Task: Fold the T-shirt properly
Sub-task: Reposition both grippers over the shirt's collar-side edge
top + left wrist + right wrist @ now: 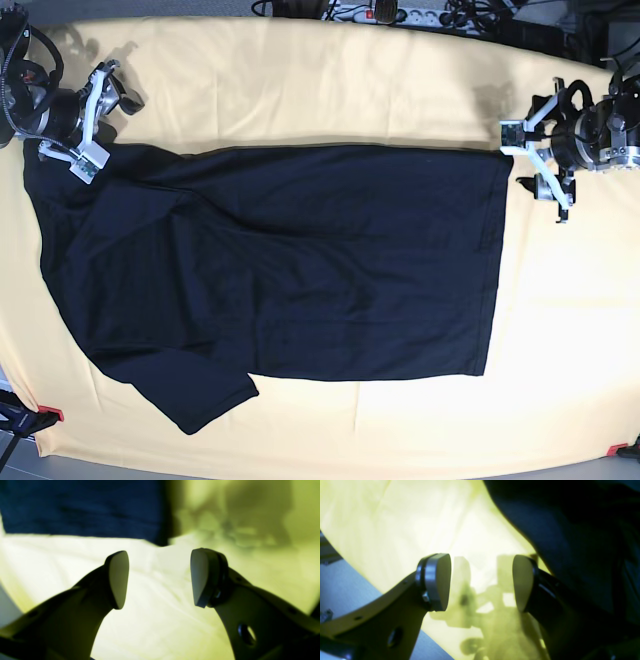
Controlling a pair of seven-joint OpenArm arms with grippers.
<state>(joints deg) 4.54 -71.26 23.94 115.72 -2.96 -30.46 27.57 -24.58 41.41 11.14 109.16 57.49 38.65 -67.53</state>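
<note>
The T-shirt (290, 270) lies spread flat on the table (330, 90), which is covered by a pale yellow cloth. In the base view its straight hem edge runs down the right side, and one short sleeve (185, 395) sticks out at the lower left. The fabric is dark and mostly smooth, with a few shallow creases near the shoulder area at the upper left.

The left tool (533, 160) sits just off the shirt's upper right corner, over bare yellow cloth. In the left wrist view its two pads (119, 580) stand wide apart with nothing between them — only the cloth shows through the gap, and the shirt's dark corner (82, 507) lies ahead of them at the upper left.

The right tool (92, 118) is at the shirt's upper left corner, at the edge of the dark fabric. The right wrist view shows its pads (437, 581) also spread wide and empty; the shirt (570, 530) fills the right side of that view, just beside the right-hand pad, and the tool's shadow falls on the yellow cloth between the pads.

A row of cables and a power strip (390, 12) lies along the far edge of the table.
</note>
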